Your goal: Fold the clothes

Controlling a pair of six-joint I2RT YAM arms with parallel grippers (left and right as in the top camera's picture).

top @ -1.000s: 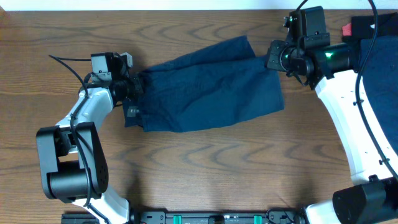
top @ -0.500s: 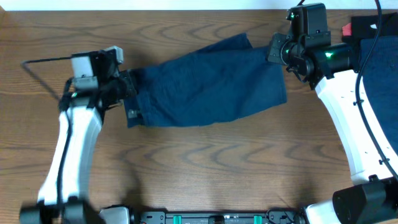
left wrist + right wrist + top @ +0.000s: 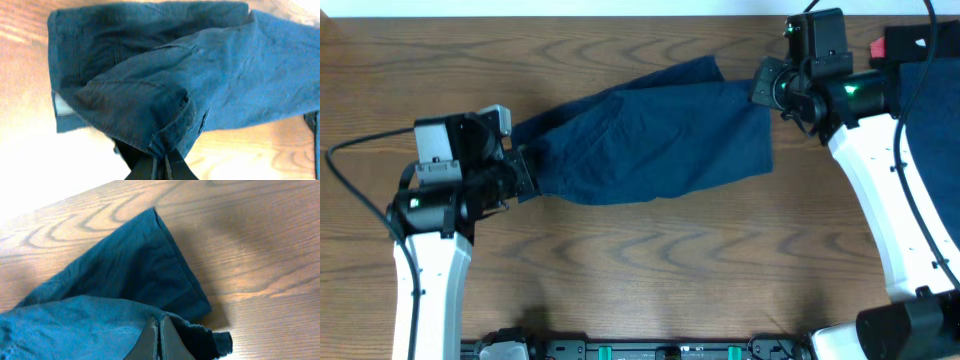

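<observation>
The main danger is at the near end. The left gripper (image 3: 161, 161) pinches only a small bunched ridge of the navy trousers (image 3: 650, 140), and a hard pull could slip that fold free and let the garment collapse. The cloth runs twisted and doubled between the two arms, with its layers overlapping unevenly. Laid down like this, it would likely set a crooked fold. At the far end the right gripper (image 3: 159, 339) bites close to a ragged corner, so drawing the arms too far apart could cause the same slip there.

Both tools are clenched tight, each with cloth pressed between its fingers. The left grasps the trousers' left end and the right grasps the opposite end. The trousers stretch across the middle of the wooden table (image 3: 650, 270), slanting from the left gripper up to the right one. Beyond the right arm, at the table's edge, lies more dark cloth (image 3: 940, 130) near a red piece (image 3: 877, 48).
</observation>
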